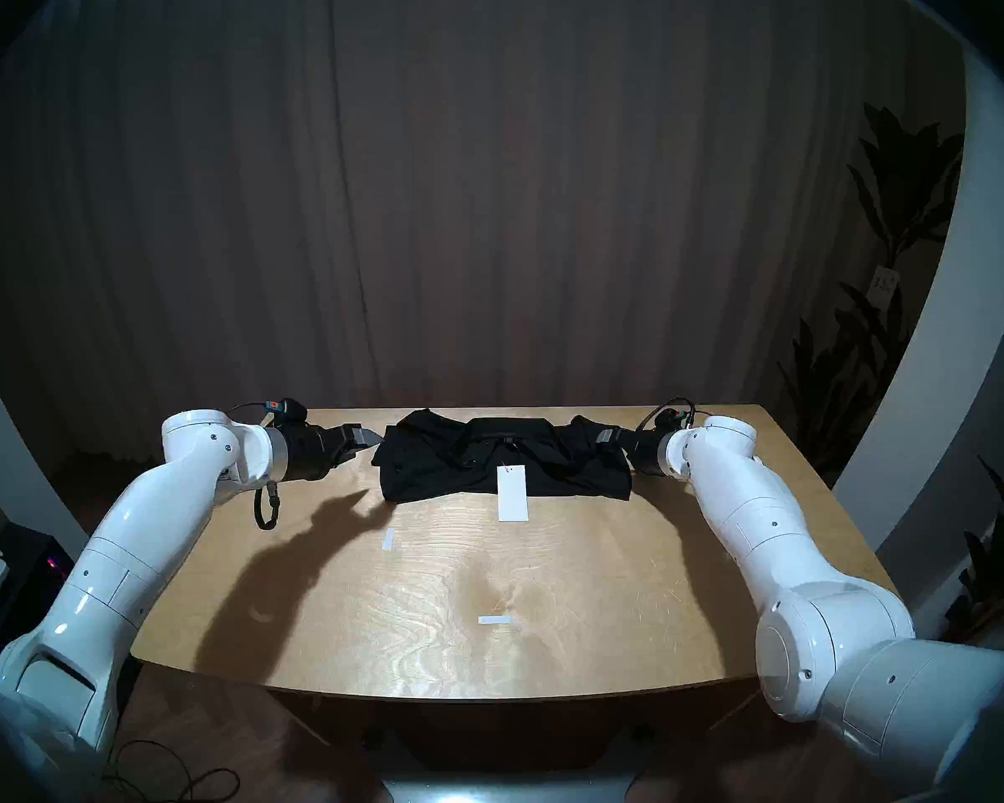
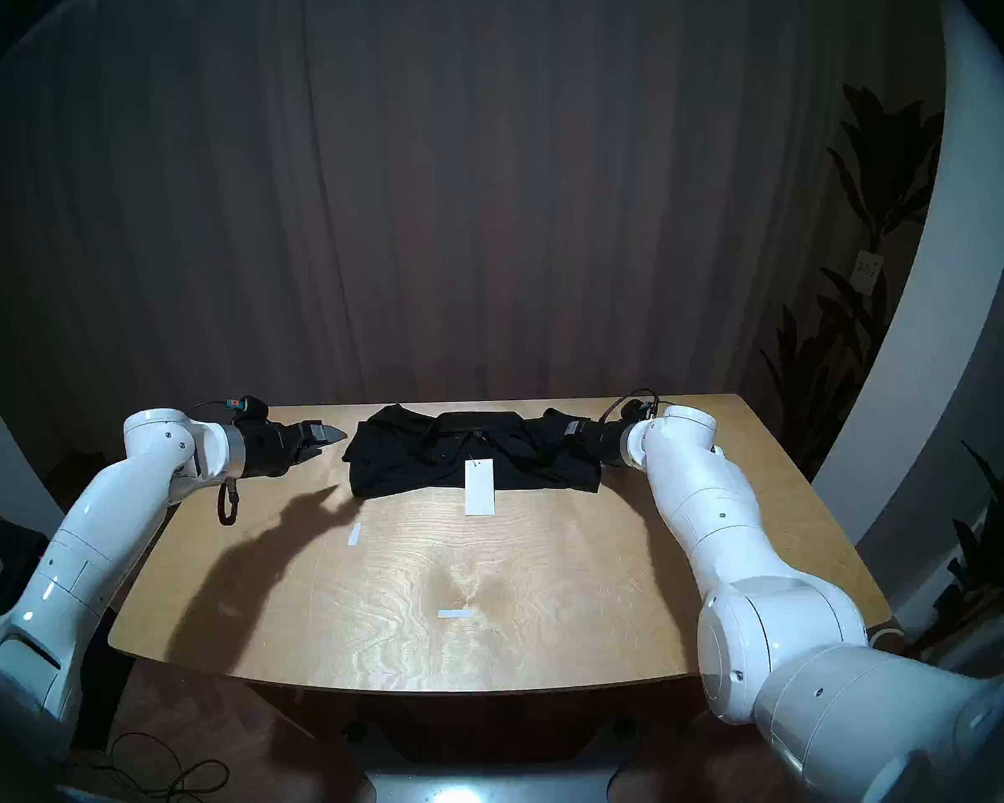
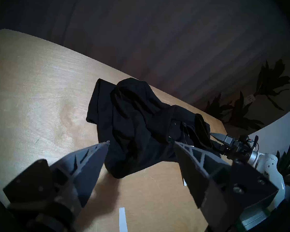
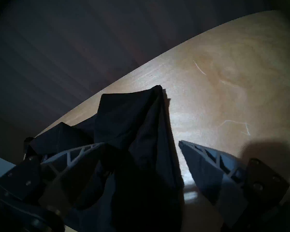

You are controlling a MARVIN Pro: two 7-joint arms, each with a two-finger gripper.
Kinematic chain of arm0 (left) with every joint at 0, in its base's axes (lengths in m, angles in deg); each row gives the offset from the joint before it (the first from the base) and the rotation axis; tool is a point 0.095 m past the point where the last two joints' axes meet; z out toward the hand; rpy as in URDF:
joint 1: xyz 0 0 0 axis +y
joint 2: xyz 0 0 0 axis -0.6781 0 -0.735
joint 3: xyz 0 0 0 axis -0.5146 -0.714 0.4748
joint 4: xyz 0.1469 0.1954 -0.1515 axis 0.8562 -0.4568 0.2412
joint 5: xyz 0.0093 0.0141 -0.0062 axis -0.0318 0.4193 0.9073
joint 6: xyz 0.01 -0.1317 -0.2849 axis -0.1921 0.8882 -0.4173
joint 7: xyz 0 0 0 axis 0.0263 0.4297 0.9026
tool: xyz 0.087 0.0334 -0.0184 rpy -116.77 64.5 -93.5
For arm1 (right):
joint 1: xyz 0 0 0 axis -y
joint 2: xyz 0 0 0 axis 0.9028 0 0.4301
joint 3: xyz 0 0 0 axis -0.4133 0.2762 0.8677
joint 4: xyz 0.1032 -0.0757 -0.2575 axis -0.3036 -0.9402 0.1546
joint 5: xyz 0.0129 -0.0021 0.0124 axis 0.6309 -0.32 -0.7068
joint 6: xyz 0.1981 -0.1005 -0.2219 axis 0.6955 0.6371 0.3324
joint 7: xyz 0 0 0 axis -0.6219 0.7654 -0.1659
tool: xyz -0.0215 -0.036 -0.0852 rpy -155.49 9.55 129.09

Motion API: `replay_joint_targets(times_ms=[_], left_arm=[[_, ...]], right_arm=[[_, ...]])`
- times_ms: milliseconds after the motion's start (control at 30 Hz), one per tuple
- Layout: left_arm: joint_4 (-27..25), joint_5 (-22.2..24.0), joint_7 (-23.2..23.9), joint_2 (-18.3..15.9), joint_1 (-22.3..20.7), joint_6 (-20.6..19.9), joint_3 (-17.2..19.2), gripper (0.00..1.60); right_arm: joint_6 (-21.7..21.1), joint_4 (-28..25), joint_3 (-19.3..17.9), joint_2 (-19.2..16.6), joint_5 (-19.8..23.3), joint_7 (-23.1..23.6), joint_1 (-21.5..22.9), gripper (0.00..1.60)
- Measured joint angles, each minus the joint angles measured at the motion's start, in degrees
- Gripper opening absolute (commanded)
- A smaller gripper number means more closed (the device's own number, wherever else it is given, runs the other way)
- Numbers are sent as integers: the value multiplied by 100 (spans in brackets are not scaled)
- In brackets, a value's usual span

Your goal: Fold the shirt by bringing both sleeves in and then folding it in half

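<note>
While my two arms reach in from either side, the wooden table [image 1: 430,599] spreads wide beneath them, its far half carrying the work. Across that far half lies the shirt [image 1: 447,466], black and bunched into a long band running side to side, its middle lumped up near the back edge. My left gripper [image 3: 141,143] hangs just off the shirt's left end, above the bare wood, jaws spread apart with nothing between them; in the left wrist view the cloth sits just past the two fingertips. My right gripper [image 4: 141,143] is at the shirt's right end, jaws standing wide, and dark fabric fills the gap between them, draped against the left-hand finger [image 4: 77,153]; whether that cloth is one of the sleeves I cannot tell, and I cannot tell that anything is pinched. A white tag [image 1: 512,493] hangs from the shirt's front edge onto the wood. Two small white tape strips [image 1: 388,539] [image 1: 494,619] mark the nearer tabletop.
</note>
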Motion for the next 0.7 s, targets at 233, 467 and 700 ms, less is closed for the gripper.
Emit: replay_joint_targets(times_ms=[233, 467, 700], left_arm=[[-87, 65, -124, -6, 83, 30, 42, 123], [-181, 131, -205, -33, 184, 73, 91, 117], [-263, 173, -213, -51, 294, 122, 109, 101]], right_arm=[[-65, 93, 50, 86, 44, -98, 100, 160], [-109, 86, 110, 157, 90, -111, 106, 160], [-116, 89, 116, 211, 147, -102, 70, 72]])
